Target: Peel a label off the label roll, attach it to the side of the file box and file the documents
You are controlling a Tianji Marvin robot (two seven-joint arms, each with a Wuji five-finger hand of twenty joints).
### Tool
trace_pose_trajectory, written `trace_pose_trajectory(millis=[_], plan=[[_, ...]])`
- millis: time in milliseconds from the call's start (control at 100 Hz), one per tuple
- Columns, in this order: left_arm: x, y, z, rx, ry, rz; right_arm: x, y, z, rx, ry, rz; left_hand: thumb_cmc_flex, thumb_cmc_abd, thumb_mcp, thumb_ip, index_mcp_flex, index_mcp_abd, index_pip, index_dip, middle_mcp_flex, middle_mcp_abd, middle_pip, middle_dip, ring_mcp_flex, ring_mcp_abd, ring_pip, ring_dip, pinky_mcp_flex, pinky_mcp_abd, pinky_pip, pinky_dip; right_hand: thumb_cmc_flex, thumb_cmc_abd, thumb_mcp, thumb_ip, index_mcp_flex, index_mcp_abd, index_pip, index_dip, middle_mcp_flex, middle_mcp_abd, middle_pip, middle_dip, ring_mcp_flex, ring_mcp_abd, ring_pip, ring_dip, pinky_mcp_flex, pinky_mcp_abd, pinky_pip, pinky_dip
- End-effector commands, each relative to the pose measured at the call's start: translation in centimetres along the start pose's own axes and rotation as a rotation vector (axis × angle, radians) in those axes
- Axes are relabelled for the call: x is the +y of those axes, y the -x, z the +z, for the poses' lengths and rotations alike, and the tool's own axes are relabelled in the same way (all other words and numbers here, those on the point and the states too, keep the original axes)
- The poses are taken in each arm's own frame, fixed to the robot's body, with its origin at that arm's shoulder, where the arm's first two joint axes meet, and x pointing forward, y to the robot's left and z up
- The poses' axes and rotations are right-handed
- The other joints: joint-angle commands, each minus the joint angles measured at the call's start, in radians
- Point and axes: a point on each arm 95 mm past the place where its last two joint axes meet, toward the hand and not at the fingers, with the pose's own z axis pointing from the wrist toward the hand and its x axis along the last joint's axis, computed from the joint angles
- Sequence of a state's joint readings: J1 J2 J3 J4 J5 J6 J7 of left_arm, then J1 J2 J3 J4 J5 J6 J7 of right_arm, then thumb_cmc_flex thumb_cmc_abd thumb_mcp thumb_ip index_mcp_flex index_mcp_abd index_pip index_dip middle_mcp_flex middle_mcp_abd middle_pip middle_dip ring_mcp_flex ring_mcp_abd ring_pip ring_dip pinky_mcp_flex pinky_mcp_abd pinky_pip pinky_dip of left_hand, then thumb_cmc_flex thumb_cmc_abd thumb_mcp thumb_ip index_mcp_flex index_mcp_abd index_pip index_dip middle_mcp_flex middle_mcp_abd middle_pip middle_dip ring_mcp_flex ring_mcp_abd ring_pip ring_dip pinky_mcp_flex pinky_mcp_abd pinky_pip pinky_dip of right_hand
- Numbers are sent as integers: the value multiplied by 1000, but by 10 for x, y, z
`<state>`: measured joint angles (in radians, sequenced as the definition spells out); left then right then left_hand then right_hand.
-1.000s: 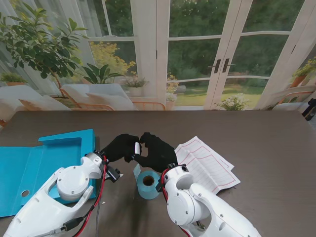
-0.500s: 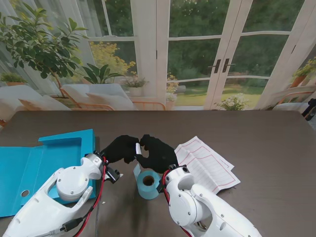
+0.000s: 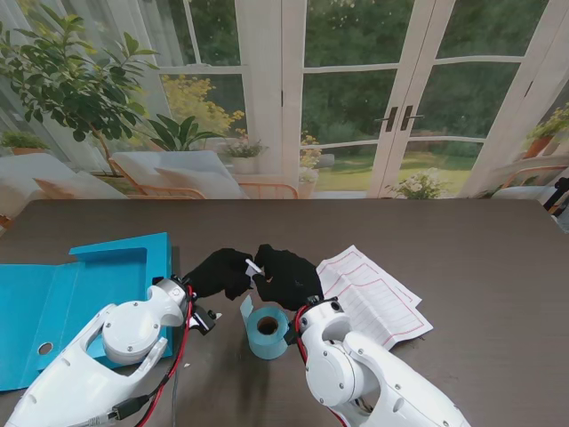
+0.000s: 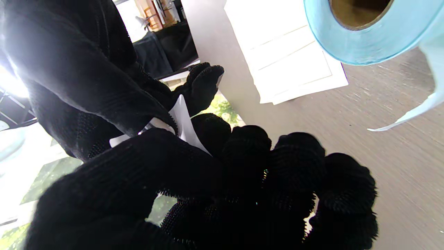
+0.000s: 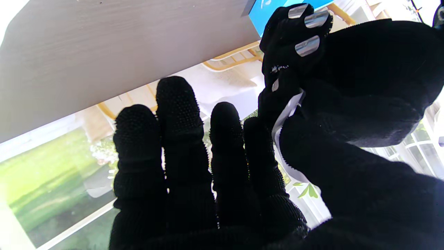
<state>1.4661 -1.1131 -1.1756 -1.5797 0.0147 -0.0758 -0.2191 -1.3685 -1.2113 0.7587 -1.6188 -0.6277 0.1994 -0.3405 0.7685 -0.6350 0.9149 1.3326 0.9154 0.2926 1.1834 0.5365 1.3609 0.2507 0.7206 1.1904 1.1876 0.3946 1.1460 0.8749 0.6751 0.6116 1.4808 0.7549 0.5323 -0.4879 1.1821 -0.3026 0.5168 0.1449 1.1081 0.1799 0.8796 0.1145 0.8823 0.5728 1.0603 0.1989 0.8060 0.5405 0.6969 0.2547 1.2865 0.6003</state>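
Both black-gloved hands met over the dark table (image 3: 462,258), just beyond the label roll (image 3: 267,329). The left hand (image 3: 218,271) and the right hand (image 3: 286,276) each pinched a small white label (image 3: 253,266) between them, the strip standing tilted in the gap where their fingertips came together. In the left wrist view the label (image 4: 183,123) showed as a thin white sheet caught between the left thumb and curled fingers (image 4: 249,152), with the right hand's fingers closing on it from the far side. In the right wrist view the same label (image 5: 288,111) curved as a pale band between the right thumb and the left hand's fingertips (image 5: 305,45), while the right hand's other four fingers (image 5: 180,139) stayed extended and close together. The pale blue label roll lay flat on the table nearer to the robot than the hands, with a loose tail of backing (image 3: 244,308) sticking up at its left. The open blue file box (image 3: 80,294) lay flat on the robot's left, partly under the left arm. The documents (image 3: 369,294), white sheets with red ruling, lay on the robot's right, just beside the right hand.
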Motion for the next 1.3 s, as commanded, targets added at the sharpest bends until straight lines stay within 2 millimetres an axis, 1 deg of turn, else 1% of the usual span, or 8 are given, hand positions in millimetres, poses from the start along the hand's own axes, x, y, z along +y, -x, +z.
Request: trace_pose_trajectory(millis=[0, 160, 300, 440, 680, 1050, 1150, 1290], plan=[[5, -3, 1, 9, 27, -2, -4, -6, 0, 17, -6, 19, -11, -35, -16, 43, -13, 36, 35, 16, 21, -72, -6, 11, 6, 15, 34, 1, -11, -7, 65, 23, 38, -54, 56, -34, 57, -93, 44, -29, 70, -11, -9, 19, 81, -34, 10, 7, -71, -14, 52, -29], [5, -3, 1, 9, 32, 1, -5, -5, 1, 28, 20, 36, -11, -33, -16, 42, -16, 34, 36, 17, 20, -70, -8, 17, 0, 15, 34, 1, -20, -12, 64, 26, 63, -142, 117, -50, 184, -99, 76, -65, 220, -7, -22, 33, 240, -83, 33, 28, 85, -49, 82, -69], [5, -3, 1, 1, 29, -4, -5, -3, 2, 36, 40, 49, -17, -16, -11, 41, -35, 39, 40, 22, 8, -61, -12, 39, -33, 27, 46, 12, -52, -25, 66, 41, 70, -205, 177, -60, 273, -114, 118, -70, 322, -14, -18, 76, 252, -111, 221, 128, 193, -51, 117, -69], [7, 0, 0, -5, 14, -21, -5, -2, 4, 44, 49, 55, -21, -3, 1, 40, -55, 45, 47, 24, -14, -47, -13, 73, -73, 49, 59, 20, -88, -26, 39, 49, 48, -311, 277, -80, 373, -111, 119, -52, 462, -28, -33, 97, 254, -153, 418, 200, 338, -18, 164, -37], [8, 1, -1, -16, 5, -37, -5, 0, 5, 59, 40, 68, -30, 14, 11, 35, -75, 40, 44, 16, -50, -22, -30, 92, -132, 77, 40, 15, -153, -34, -7, 64, 21, -339, 299, -84, 442, -109, 100, 0, 566, -39, -73, 152, 255, -179, 568, 273, 401, -21, 254, 64], [8, 1, -6, -32, -13, -48, -4, 4, 6, 60, 33, 56, -49, 35, -1, 11, -86, 26, 24, -16, -93, 20, -138, 27, -206, 115, -79, -28, -225, -29, -80, 66, -17, -347, 310, -87, 507, -143, 105, 61, 572, -57, 100, 207, 254, -217, 773, 393, 443, -84, 423, 168], [8, 1, -7, -37, -17, -57, -3, 5, 7, 57, 36, 62, -56, 41, -14, 0, -94, 27, 11, -26, -118, 46, -188, -15, -235, 135, -136, -49, -254, -27, -105, 60, -30, -448, 385, -60, 552, -117, 108, 69, 575, -59, 210, 228, 252, -206, 863, 444, 459, -98, 506, 208], [8, 0, -9, -46, -24, -72, -2, 6, 8, 57, 40, 58, -64, 64, -43, -1, -85, 46, -142, -125, -191, 97, -273, -130, -307, 160, -249, -87, -328, -33, -154, 42, -23, -489, 388, -21, 577, -105, 107, 85, 576, -67, 277, 234, 252, -201, 918, 475, 468, -117, 554, 228]])
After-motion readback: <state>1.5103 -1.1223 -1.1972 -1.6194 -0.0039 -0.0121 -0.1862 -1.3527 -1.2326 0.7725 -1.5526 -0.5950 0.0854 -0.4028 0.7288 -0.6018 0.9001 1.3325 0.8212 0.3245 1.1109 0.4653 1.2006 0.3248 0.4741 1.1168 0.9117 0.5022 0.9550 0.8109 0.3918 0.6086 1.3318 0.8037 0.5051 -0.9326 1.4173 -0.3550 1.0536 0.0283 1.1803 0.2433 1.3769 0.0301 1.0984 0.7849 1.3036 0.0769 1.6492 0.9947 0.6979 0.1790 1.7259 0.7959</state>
